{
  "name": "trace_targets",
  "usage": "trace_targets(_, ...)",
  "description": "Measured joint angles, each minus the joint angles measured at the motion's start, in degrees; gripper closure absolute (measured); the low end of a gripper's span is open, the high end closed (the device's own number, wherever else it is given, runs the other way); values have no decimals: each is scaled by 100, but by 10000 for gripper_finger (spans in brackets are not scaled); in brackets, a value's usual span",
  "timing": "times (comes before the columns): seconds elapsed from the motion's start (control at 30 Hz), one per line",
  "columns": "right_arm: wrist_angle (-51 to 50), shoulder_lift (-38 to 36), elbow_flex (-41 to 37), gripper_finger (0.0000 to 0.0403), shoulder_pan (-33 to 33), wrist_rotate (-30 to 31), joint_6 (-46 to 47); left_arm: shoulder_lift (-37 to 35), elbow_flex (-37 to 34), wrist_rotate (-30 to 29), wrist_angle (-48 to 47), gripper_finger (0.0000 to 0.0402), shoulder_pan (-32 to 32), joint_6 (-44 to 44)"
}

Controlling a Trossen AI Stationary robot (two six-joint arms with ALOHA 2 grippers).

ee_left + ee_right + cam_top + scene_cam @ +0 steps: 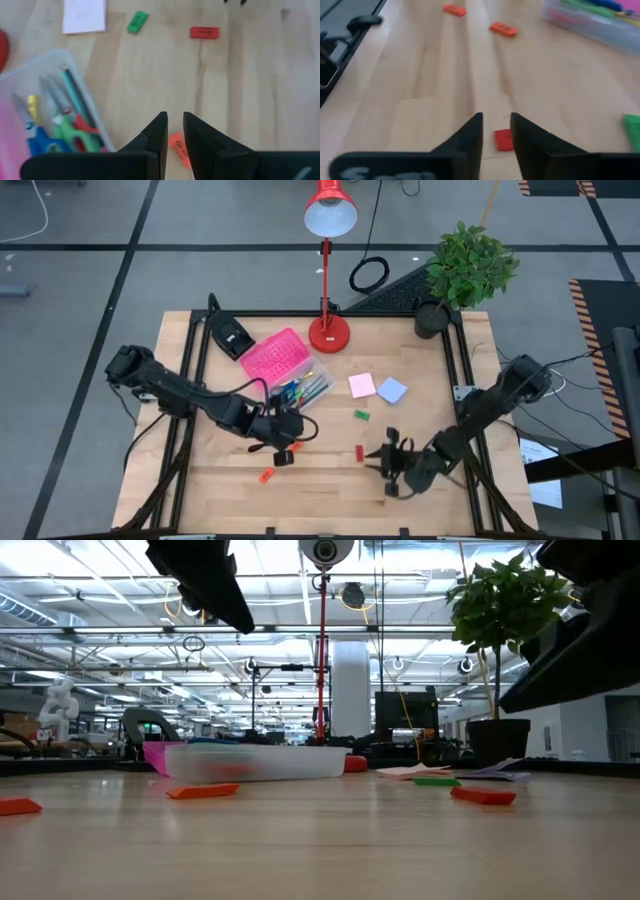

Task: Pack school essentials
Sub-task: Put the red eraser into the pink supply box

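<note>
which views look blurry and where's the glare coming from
Right wrist view: smeared throughout, the red eraser ahead of the right gripper soft-edged. Left wrist view: sharper, though the clear box is a bit soft. Low view: near tabletop out of focus, bright ceiling lights glaring behind. High view: even light, the red lamp shade bright.

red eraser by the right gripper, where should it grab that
Grip the red eraser across its narrow width, coming straight down. It lies flat on the table, a low little block with bare wood on all sides, and it sits just ahead of the right gripper, between its fingers.
</note>
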Motion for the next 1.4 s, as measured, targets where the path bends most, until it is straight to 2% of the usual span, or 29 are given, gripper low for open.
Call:
trace_targets(0.17, -362, 541, 438, 238, 75, 406, 454, 0, -158, -110, 456, 337, -163, -152)
trace_targets(0.3, -435, 803, 525, 186, 79, 971, 1452, 0, -216, -225, 626, 337, -255, -216)
trace_targets(0.43, -429, 1162, 725, 157, 116, 1166, 1961, 0, -300, -340, 736, 337, -361, -292)
trace_targets(0.57, -681, 1555, 1163, 152, 158, 1192, 1832, 0, -355, -386, 822, 337, -410, -232)
trace_targets(0.83, -2633, 1900, 2177, 152, 345, 1771, 2049, 0, -355, -392, 867, 337, -427, -171)
trace_targets(1.03, -2706, 2123, 2202, 151, 268, 1911, 2342, 0, -355, -392, 871, 337, -427, -137)
trace_targets(1.23, -2789, 2178, 2195, 151, 101, 1745, 2436, 0, -355, -392, 869, 337, -424, -140)
trace_targets(1.4, -3416, 2178, 2195, 151, 99, 1560, 2769, 0, -355, -392, 866, 337, -424, -142)
